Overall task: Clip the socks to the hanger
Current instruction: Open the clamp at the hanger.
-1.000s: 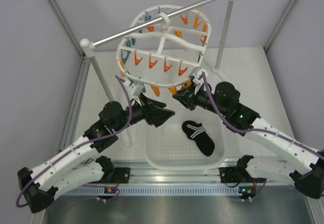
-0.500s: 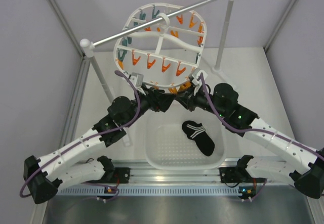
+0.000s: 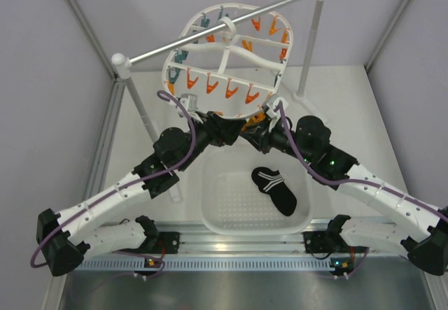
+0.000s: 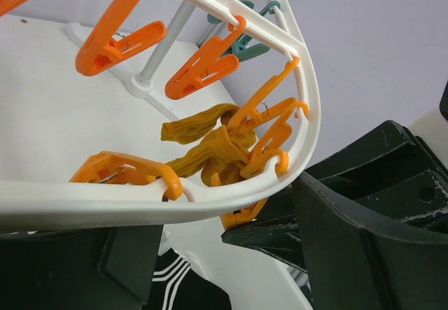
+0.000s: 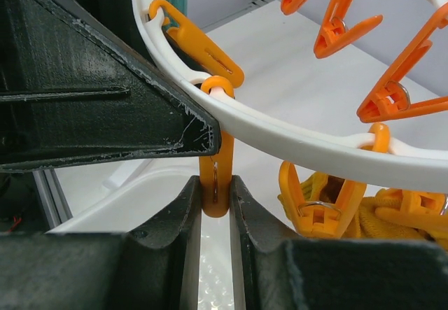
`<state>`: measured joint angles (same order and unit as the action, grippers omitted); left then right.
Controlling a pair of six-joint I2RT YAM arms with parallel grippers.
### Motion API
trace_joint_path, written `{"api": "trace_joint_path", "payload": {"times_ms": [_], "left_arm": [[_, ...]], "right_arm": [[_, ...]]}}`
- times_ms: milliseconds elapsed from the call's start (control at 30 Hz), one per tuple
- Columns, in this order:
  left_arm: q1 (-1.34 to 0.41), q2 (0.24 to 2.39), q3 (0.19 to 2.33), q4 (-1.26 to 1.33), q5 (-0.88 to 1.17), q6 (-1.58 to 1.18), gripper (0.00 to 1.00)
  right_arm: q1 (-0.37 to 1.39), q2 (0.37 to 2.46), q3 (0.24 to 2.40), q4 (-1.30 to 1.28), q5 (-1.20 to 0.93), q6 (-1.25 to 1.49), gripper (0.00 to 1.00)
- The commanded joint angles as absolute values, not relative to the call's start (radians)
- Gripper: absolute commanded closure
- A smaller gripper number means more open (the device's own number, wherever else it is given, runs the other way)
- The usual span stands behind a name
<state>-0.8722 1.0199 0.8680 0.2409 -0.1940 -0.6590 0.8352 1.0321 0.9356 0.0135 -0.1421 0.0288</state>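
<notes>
The white hanger (image 3: 227,58) hangs from the silver rod, with orange and teal clothespins under it. In the right wrist view my right gripper (image 5: 215,198) is shut on an orange clothespin (image 5: 215,173) that dangles from the hanger's near rim (image 5: 294,138). My left gripper (image 4: 210,254) is open, and the rim (image 4: 231,198) runs across between its fingers. Mustard socks (image 4: 210,149) hang bunched in clothespins just inside the rim, and the right wrist view shows them too (image 5: 350,208). A black sock with white stripes (image 3: 275,189) lies in the basket.
The white perforated basket (image 3: 217,215) stands below both grippers (image 3: 227,131), (image 3: 255,134). The silver rod (image 3: 210,33) rests on two white posts (image 3: 311,37). Grey walls close in on the left, the back and the right.
My left arm has shifted a little at the hanger's near rim, beside the right gripper. The hanger has rocked slightly. The right arm has stayed put.
</notes>
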Motion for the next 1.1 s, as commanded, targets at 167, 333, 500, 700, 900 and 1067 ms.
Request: {"api": "trace_joint_path", "payload": {"times_ms": [167, 333, 500, 700, 900, 1067], "left_arm": [[-0.873, 1.052, 0.900, 0.318, -0.189, -0.689, 0.30], [-0.873, 1.068, 0.913, 0.304, -0.186, -0.683, 0.34], [-0.871, 1.069, 0.928, 0.290, -0.212, -0.683, 0.49], [-0.859, 1.066, 0.936, 0.249, -0.213, -0.713, 0.86], [-0.845, 1.058, 0.930, 0.232, -0.196, -0.715, 1.00], [-0.836, 1.057, 0.919, 0.224, -0.172, -0.727, 1.00]], "right_arm": [[0.871, 0.999, 0.939, 0.058, -0.130, 0.015, 1.00], [0.885, 0.994, 0.939, 0.043, -0.100, 0.008, 1.00], [0.899, 0.991, 0.936, 0.034, -0.094, -0.038, 1.00], [0.899, 0.994, 0.943, -0.012, -0.092, -0.044, 0.81], [0.887, 0.960, 0.966, -0.193, -0.067, -0.066, 0.44], [0.867, 0.908, 0.974, -0.351, -0.173, -0.193, 0.29]]}}
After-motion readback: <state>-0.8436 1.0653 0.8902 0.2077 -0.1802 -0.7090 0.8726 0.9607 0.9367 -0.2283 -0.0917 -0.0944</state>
